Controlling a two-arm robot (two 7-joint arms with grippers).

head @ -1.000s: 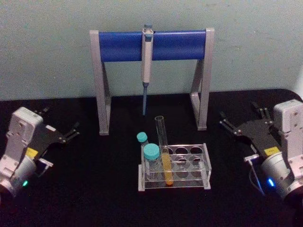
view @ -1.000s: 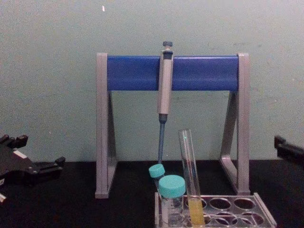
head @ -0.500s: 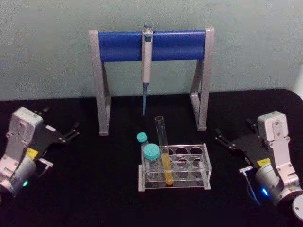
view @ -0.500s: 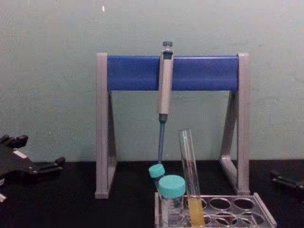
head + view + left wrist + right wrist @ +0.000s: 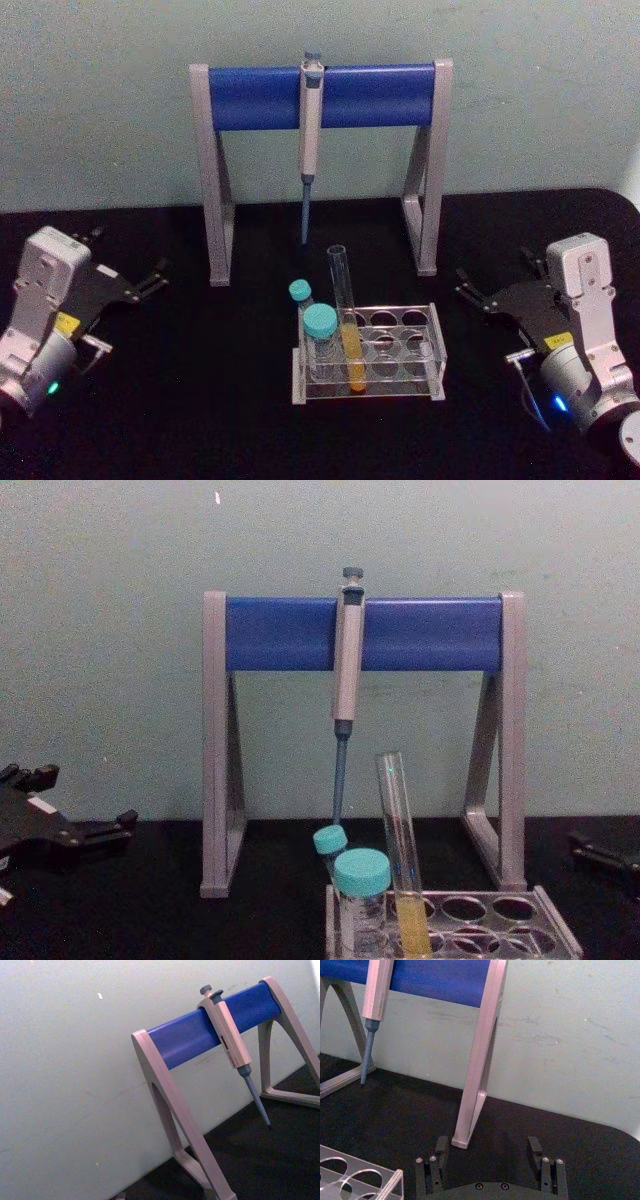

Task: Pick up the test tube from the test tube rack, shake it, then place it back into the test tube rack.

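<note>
The test tube [image 5: 345, 315] is a tall clear tube with yellow-orange liquid low down. It stands slightly tilted in a left-hand hole of the test tube rack [image 5: 405, 352]. The chest view shows the test tube [image 5: 399, 855] rising out of the rack [image 5: 545, 925]. My right gripper [image 5: 497, 268] hovers open to the right of the rack, apart from it, with nothing between its fingers [image 5: 536, 1149]. A corner of the rack [image 5: 362, 1180] lies to its left. My left gripper [image 5: 128, 255] rests open at the far left of the table.
A grey-and-blue pipette stand [image 5: 250, 97] rises behind the rack, with a grey pipette [image 5: 310, 125] hanging from its bar. Two teal-capped tubes [image 5: 320, 328] occupy the rack's left end. The stand's right leg [image 5: 428, 215] is just behind my right gripper.
My right gripper has come down, then nearly settled. The left arm, tube and rack have not moved.
</note>
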